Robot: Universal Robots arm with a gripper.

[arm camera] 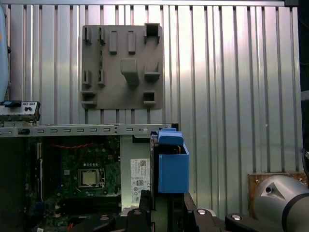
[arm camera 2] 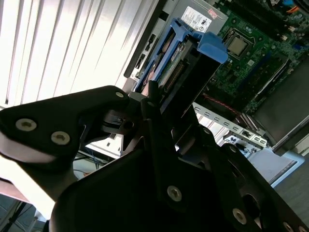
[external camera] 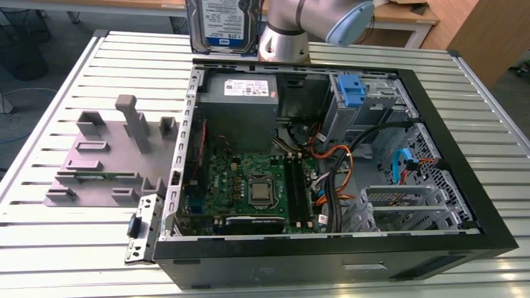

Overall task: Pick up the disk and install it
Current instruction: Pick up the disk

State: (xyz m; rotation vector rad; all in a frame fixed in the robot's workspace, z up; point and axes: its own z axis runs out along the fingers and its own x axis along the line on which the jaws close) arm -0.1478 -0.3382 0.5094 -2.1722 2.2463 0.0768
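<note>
the gripper [arm camera 2: 153, 99] is clamped shut on the disk [arm camera 2: 179, 65], which sits edge-on in its blue caddy. in the exterior view the disk hangs upright well above the far edge of the slatted surface [external camera: 49, 236], just beyond the open computer case [external camera: 331, 254], beside the arm base [external camera: 286, 43].

We see even, bright room light; in the second wrist view the desk [arm camera 2: 72, 43] beyond the dark fingers [arm camera 2: 155, 116] glares white, while the disk [arm camera 2: 179, 72] between them sits shaded.
</note>
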